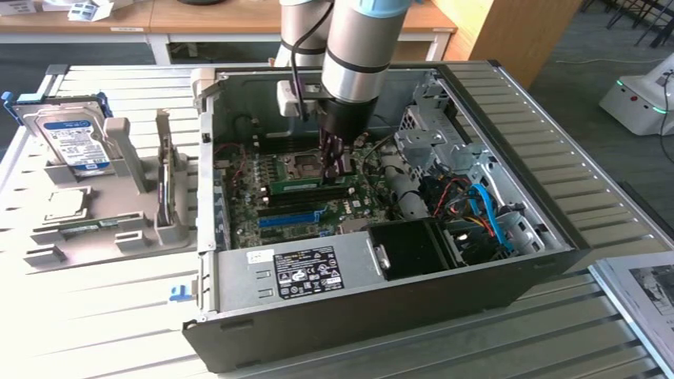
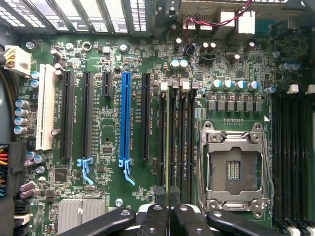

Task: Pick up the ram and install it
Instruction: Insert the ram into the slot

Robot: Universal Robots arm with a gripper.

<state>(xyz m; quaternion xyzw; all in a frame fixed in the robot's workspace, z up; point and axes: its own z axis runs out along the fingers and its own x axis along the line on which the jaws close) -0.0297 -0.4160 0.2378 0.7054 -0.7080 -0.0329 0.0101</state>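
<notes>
Bright, soft light fills the exterior view, and the pale worktop [image 1: 106, 316] is nearly washed out at the exterior view's left. The inside of the computer case [image 1: 400, 316] is dimmer, shaded under the arm [image 1: 364, 47]. In the wrist view the motherboard [image 2: 113, 64] is evenly lit. White slats [image 2: 118, 12] glare, and the black pincer [image 2: 168, 196], closed on the ram [image 2: 168, 162], glints at its bolts.

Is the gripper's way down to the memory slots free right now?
Likely yes. The case side is open, the gripper holds the ram at the black memory slots, and no cable crosses them.
</notes>
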